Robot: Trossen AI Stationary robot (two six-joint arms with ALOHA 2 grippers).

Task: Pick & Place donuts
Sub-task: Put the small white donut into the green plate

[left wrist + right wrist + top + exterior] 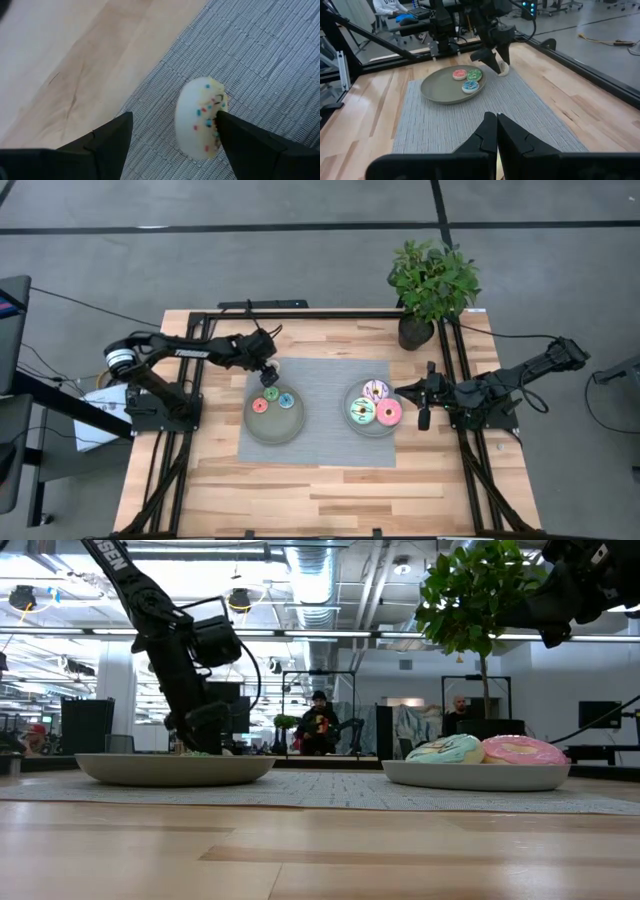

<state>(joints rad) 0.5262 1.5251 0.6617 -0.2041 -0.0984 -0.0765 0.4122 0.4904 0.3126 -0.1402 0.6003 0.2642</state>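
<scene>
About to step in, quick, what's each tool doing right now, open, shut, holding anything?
Left tool: open, straddling the small tan donut on the grey mat, not gripping it.
Right tool: shut, empty.

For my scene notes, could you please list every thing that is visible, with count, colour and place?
Small donuts on plate: three, red, green, blue, on the left plate.
Small tan donut: one, pale with sprinkles, on the mat beside the left plate.
Large donuts: three, pink, mint-green, white-lilac, on the right plate.
Plates: two, grey, left and right.
Mat: one, grey, table centre.
Plant: one, green, dark pot, far right corner.
Table: one, light wood.
Left claw: open, around the tan donut.
Right claw: shut, beside the right plate.
</scene>
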